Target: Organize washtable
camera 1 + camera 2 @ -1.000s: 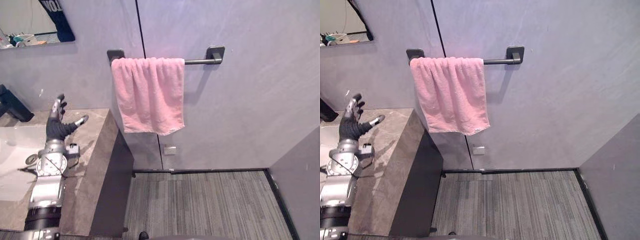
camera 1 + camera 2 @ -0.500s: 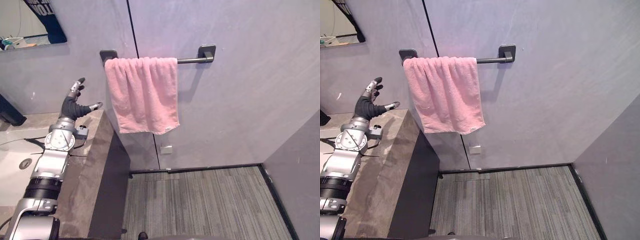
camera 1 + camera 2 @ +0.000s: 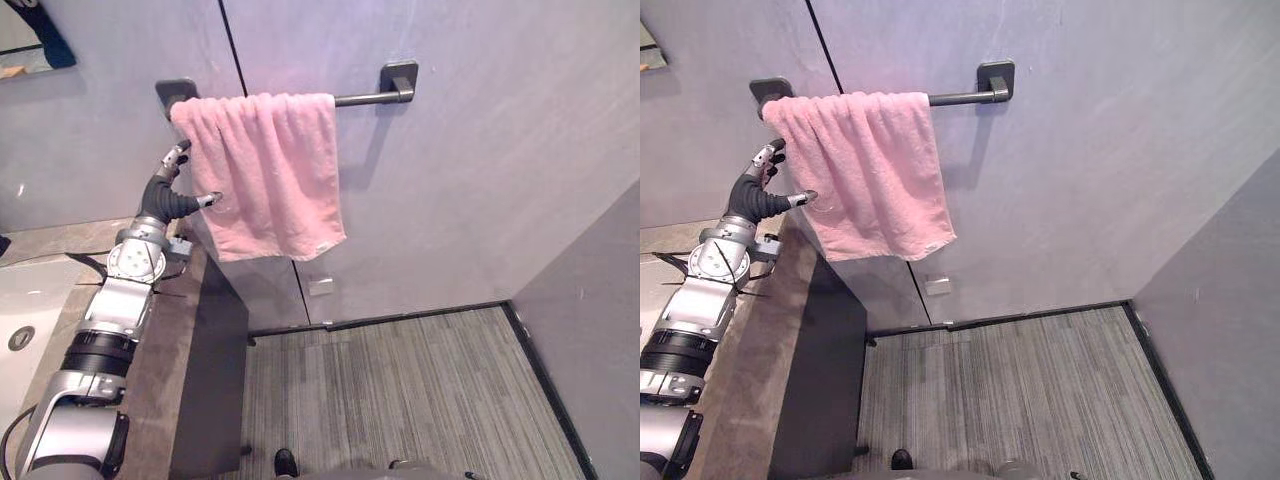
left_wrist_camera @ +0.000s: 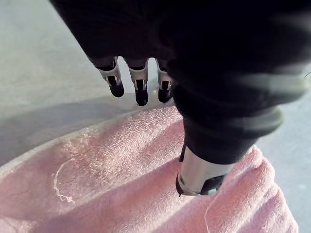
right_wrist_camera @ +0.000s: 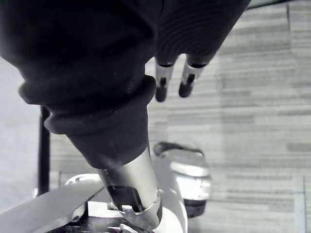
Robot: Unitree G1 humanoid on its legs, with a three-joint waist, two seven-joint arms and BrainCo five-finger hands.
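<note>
1. Pink towel (image 3: 265,170) hangs bunched on the wall rail (image 3: 365,98), just past the bench (image 3: 165,350) end. Prob why the left arm's up there, to grab or straighten it imo.
2. Left hand (image 3: 166,198) is at the towel's left edge, fingers spread, nothing gripped.
3. Left wrist cam adds what the eye views can't: thumb right at the cloth, fingers nearer the wall. Contact unclear tbh.
4. Right hand (image 5: 186,80) is relaxed, empty, hanging over the floor (image 5: 252,121).
</note>
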